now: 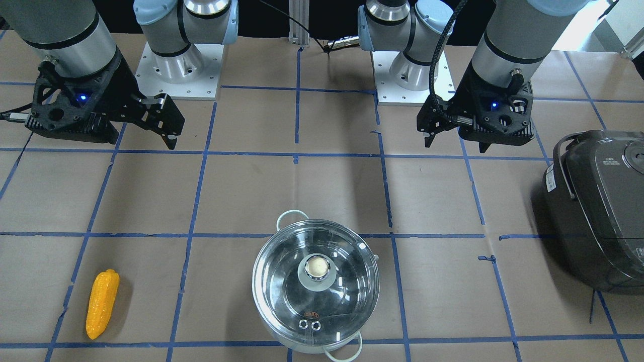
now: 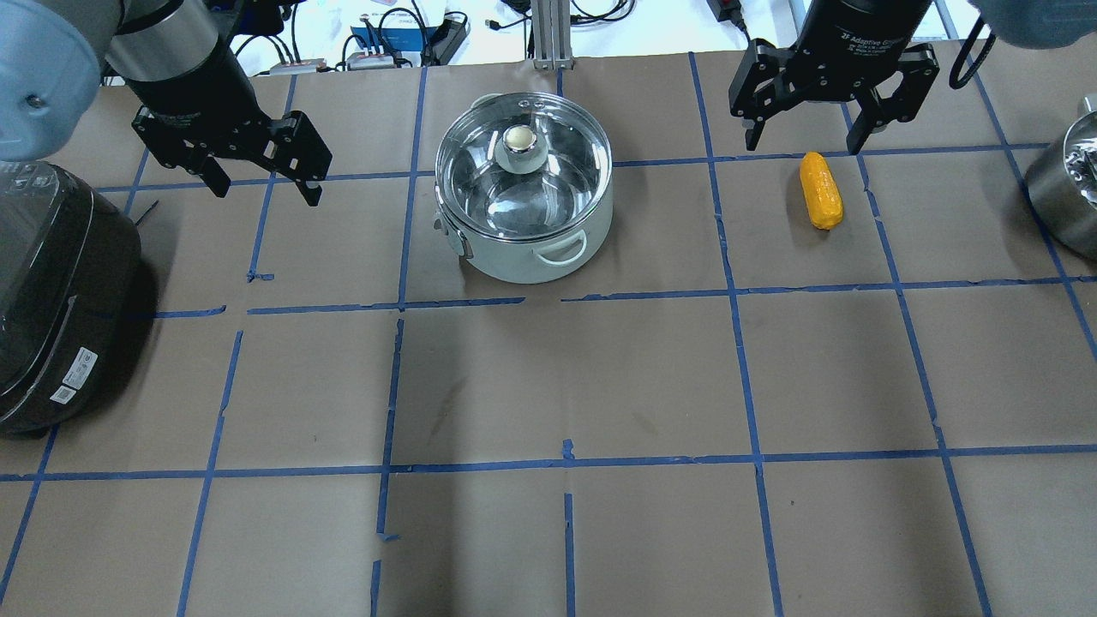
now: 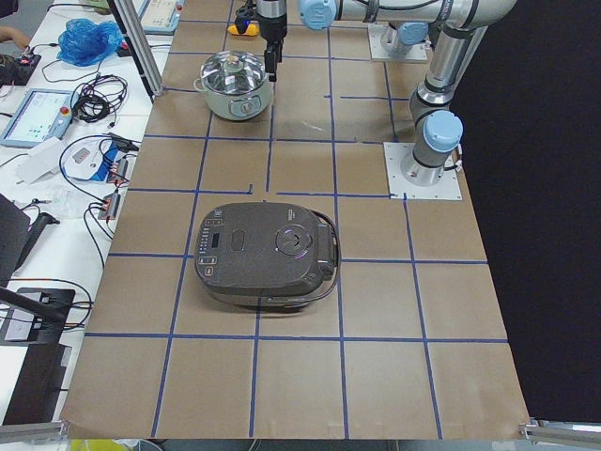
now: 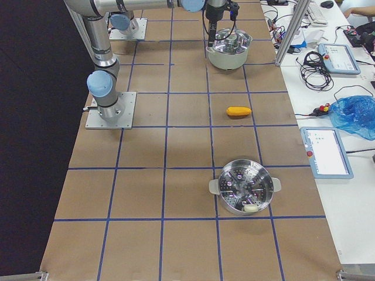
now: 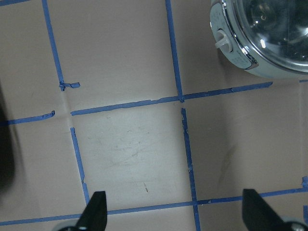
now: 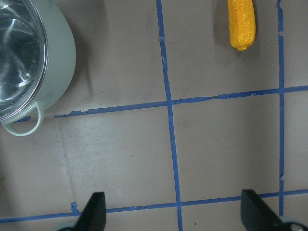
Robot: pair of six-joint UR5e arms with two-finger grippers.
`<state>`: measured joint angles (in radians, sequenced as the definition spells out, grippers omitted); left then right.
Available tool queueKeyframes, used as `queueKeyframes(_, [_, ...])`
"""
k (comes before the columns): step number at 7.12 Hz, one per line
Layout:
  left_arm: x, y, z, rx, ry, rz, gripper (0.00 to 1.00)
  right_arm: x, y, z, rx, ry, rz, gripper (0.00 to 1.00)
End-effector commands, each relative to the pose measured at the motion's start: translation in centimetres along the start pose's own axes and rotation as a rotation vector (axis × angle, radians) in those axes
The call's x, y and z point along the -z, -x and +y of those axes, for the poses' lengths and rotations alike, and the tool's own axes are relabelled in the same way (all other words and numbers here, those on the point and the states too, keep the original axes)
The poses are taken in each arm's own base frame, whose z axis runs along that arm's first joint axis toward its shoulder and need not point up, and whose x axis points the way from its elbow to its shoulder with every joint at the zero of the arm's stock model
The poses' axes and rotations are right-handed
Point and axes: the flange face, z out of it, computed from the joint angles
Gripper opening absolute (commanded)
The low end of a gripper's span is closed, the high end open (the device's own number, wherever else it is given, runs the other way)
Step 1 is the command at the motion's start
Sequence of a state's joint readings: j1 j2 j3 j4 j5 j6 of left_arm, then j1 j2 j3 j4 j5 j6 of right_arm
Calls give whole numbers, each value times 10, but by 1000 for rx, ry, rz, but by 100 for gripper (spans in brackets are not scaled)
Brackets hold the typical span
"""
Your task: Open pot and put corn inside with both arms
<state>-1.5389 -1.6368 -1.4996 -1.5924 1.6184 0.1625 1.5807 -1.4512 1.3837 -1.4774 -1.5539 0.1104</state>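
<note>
The steel pot stands at the far middle of the table with its glass lid on and the pale knob on top. The yellow-orange corn lies on the paper to the pot's right. My left gripper hangs open and empty to the left of the pot. My right gripper hangs open and empty high up, short of the corn's near end. The left wrist view shows the pot at top right. The right wrist view shows the corn at top and the pot at left.
A large dark grey rice cooker sits at the left edge of the table. A steel steamer pot sits at the right end. Brown paper with blue tape lines covers the table.
</note>
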Motion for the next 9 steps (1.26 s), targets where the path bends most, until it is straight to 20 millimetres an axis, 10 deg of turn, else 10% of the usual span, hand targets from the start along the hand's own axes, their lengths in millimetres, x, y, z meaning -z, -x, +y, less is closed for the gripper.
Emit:
queueKeyframes(1, [-1,0,0,0,2,0,100,2,-1,1,1,-4,9,100])
queueKeyframes(4, [-2,0,-2,-3,2,-1,100,-5,-15,-18,-7,-1,13,100])
queueKeyframes(6, [-6,0,-17,15,1,3,100,-39,-83,-79,-53,50,14,100])
queueKeyframes(9, [-37,-72,-65,-25,-90,32,100,-188,-135,-192,87,-6,17,99])
